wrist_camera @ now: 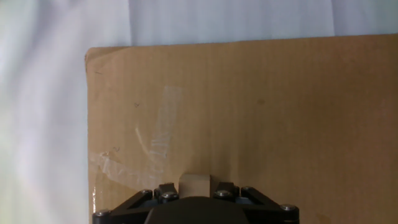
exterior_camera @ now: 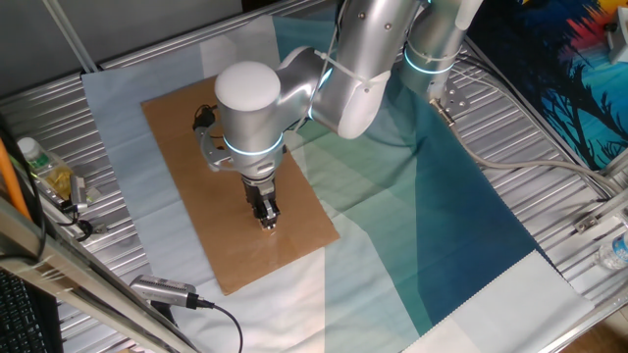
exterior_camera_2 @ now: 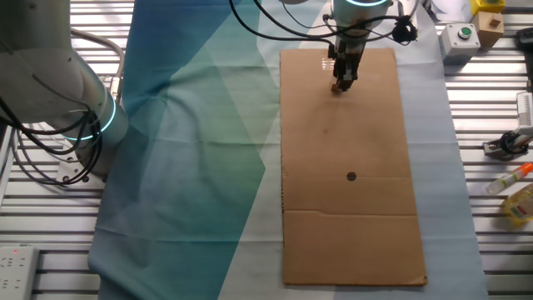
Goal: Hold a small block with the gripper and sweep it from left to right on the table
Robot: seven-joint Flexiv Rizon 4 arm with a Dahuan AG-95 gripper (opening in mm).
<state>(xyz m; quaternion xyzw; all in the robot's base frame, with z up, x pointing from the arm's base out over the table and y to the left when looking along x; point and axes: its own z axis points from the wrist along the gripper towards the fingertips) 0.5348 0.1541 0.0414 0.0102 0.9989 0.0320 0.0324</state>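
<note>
The narrow black gripper (exterior_camera: 268, 220) points down onto the brown cardboard sheet (exterior_camera: 186, 137), about midway between its long edges in one fixed view. In the other fixed view the gripper (exterior_camera_2: 340, 86) stands near the sheet's far end. In the hand view the small block (wrist_camera: 194, 183), a pale tan cube, sits clamped between the two black fingers (wrist_camera: 165, 190) at the bottom edge, resting on the cardboard (wrist_camera: 280, 112). The gripper (wrist_camera: 194, 188) is shut on it. The block is just visible at the fingertips in the other fixed view.
The pale blue and teal cloth (exterior_camera: 432, 216) covers the ribbed metal table (exterior_camera: 39, 103). A second silver arm (exterior_camera_2: 50, 83) stands at the left of the other fixed view. A button box (exterior_camera_2: 460, 37) and small items (exterior_camera_2: 520, 200) lie along the right. Clear tape strips (wrist_camera: 155, 146) and a dark dot (exterior_camera_2: 351, 176) mark the cardboard.
</note>
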